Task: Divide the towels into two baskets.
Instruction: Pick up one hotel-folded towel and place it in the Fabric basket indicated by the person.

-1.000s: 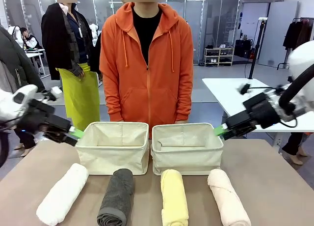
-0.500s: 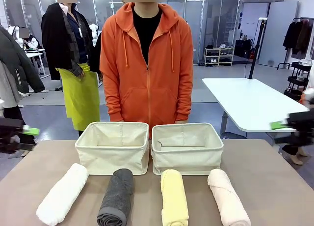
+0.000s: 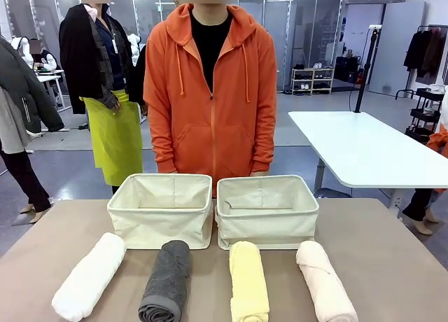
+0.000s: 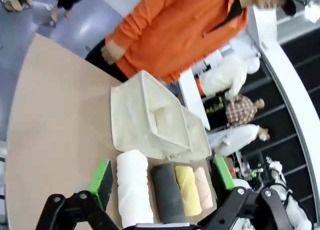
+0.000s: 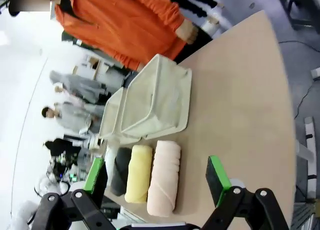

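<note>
Left tool (image 4: 162, 174), right tool (image 5: 156, 175) spread wide, empty; best pinch white towel (image 3: 89, 275) mid-roll so it reaches left basket (image 3: 161, 227) without unrolling.

Left pincer (image 4: 162, 176) spread wide, empty, raised; right pincer (image 5: 156, 176) spread wide, empty, raised.

We see a person in an orange hoodie (image 3: 210, 98) standing behind the tan table (image 3: 392, 266), and a white table (image 3: 357, 150) beyond.
</note>
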Action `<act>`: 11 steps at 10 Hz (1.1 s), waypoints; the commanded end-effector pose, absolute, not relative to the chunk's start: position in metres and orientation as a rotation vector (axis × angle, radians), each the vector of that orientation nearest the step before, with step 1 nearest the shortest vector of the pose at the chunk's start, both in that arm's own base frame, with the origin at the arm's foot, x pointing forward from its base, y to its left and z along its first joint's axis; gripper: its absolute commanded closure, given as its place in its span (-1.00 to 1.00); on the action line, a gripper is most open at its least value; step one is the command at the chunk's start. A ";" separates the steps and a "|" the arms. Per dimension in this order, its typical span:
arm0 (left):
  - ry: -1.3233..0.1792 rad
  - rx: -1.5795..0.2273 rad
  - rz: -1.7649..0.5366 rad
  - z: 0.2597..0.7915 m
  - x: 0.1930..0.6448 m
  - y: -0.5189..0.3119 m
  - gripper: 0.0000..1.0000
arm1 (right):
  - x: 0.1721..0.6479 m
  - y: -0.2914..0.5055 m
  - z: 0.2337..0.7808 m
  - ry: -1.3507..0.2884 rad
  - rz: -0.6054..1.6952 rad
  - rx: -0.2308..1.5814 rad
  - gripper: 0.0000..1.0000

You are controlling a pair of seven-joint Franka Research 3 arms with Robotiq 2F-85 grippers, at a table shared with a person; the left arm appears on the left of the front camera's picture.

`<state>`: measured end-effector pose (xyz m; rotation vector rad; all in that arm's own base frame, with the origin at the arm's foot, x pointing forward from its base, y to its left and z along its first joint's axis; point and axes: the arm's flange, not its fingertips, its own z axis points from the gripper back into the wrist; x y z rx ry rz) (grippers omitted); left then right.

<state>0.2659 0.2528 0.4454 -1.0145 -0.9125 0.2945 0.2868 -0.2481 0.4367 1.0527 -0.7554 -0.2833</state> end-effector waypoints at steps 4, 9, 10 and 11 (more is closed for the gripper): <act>-0.912 -1.015 0.295 0.445 0.266 0.253 -1.00 | 0.287 -0.248 0.437 -0.755 -0.283 1.053 -1.00; -0.912 -1.015 0.295 0.445 0.266 0.253 -1.00 | 0.287 -0.248 0.437 -0.755 -0.283 1.053 -1.00; -0.912 -1.015 0.295 0.445 0.266 0.253 -1.00 | 0.287 -0.248 0.437 -0.755 -0.283 1.053 -1.00; -0.912 -1.015 0.295 0.445 0.266 0.253 -1.00 | 0.287 -0.248 0.437 -0.755 -0.283 1.053 -1.00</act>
